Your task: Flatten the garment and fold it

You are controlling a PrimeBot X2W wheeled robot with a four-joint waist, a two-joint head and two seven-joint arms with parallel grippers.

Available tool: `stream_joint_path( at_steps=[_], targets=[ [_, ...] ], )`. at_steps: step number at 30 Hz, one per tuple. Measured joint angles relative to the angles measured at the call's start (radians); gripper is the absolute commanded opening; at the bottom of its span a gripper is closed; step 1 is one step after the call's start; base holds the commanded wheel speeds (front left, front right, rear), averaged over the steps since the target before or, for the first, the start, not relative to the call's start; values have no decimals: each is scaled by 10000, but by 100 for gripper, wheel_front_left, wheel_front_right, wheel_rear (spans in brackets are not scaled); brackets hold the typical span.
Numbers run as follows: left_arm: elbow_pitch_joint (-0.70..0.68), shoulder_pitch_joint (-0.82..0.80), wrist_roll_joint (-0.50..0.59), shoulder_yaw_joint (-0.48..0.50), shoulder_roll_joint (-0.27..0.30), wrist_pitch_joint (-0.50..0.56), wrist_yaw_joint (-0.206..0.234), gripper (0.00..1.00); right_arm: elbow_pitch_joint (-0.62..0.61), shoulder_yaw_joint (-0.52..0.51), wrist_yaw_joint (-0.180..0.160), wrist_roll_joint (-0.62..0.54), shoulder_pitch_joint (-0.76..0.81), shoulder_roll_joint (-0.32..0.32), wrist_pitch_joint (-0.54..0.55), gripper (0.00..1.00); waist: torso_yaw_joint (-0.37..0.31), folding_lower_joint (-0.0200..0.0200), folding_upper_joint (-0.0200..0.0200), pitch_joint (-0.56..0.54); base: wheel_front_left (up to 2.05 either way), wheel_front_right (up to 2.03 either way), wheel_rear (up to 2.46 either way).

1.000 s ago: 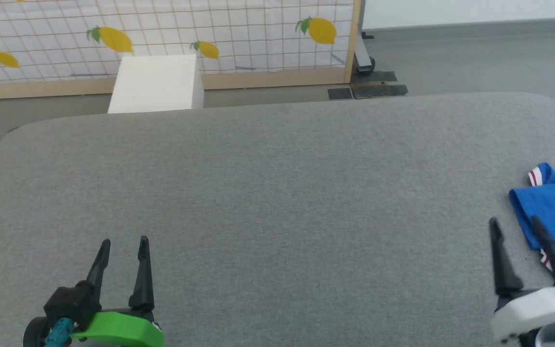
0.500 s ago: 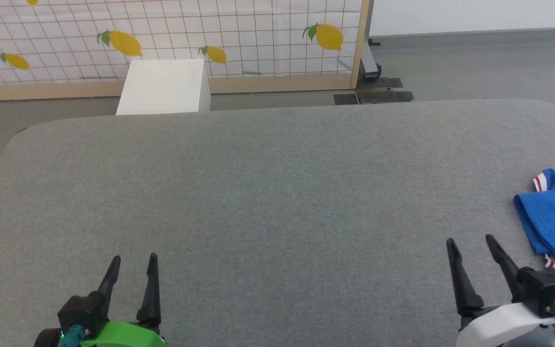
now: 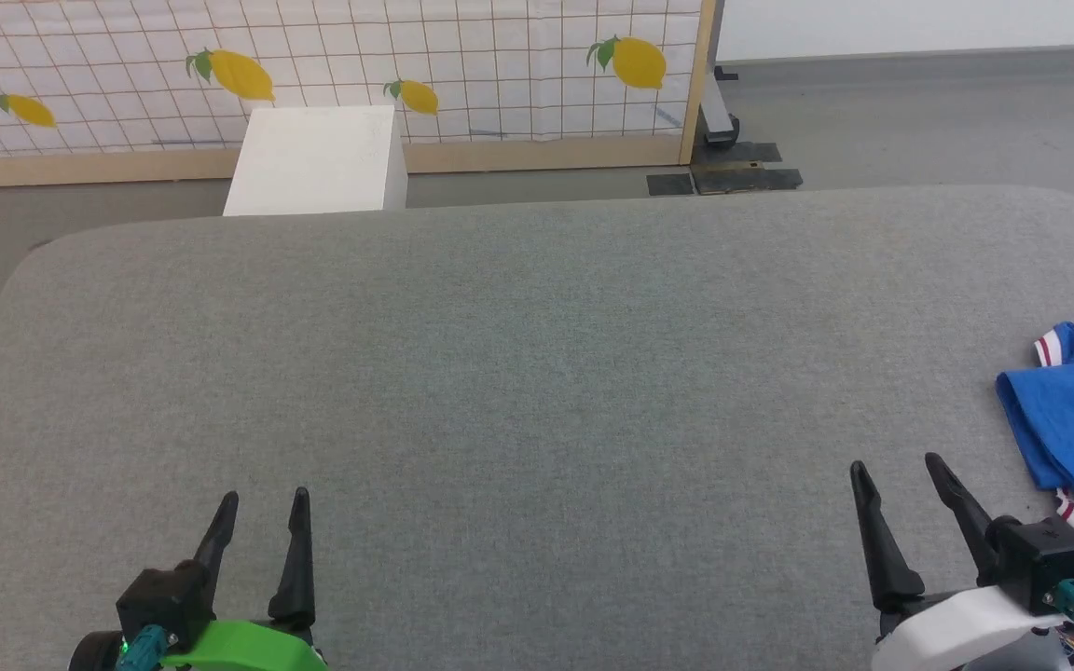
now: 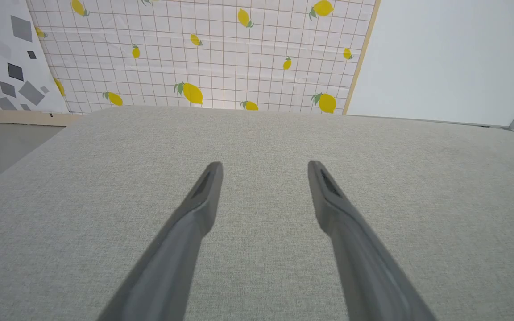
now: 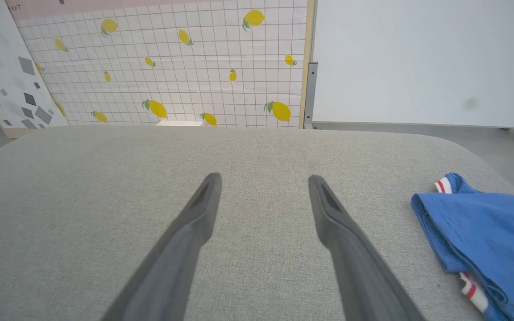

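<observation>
The garment (image 3: 1073,424) is a bright blue shirt with white, red-striped trim, lying folded at the right edge of the grey padded table (image 3: 537,373); part of it runs out of the head view. The right wrist view shows the garment (image 5: 484,232) to the right of my fingers. My right gripper (image 3: 898,471) hovers open just left of it, touching nothing. My left gripper (image 3: 262,503) is open near the front left, over bare fabric. In both wrist views the left gripper (image 4: 263,166) and right gripper (image 5: 263,179) hold nothing.
A white box (image 3: 318,160) stands on the floor beyond the table's far edge. Behind it is a lemon-print grid panel (image 3: 406,65) in a wooden frame, with a metal foot (image 3: 723,130) at its right. Grey floor surrounds the table.
My right gripper drew away from the garment, moving left and back to the front right, and now stands clear of it. The camera shifted slightly. The garment lies as before.
</observation>
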Motion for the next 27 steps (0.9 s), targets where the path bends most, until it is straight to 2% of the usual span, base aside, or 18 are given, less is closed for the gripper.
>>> stream_joint_path(
  at_steps=[2,3,27],
  targets=[
    [6,-3,12,10,-12,0,-19,100,10,2,0,0,-2,4,-4,100,-5,0,0,-6,0,0,0],
    [8,0,8,10,-15,2,-21,0,12,2,0,2,-2,4,0,0,-9,0,0,-11,0,0,0],
    [-199,-1,244,0,-94,401,119,0,142,15,0,-77,-69,2,4,0,41,0,0,-16,0,0,0]
  ],
)
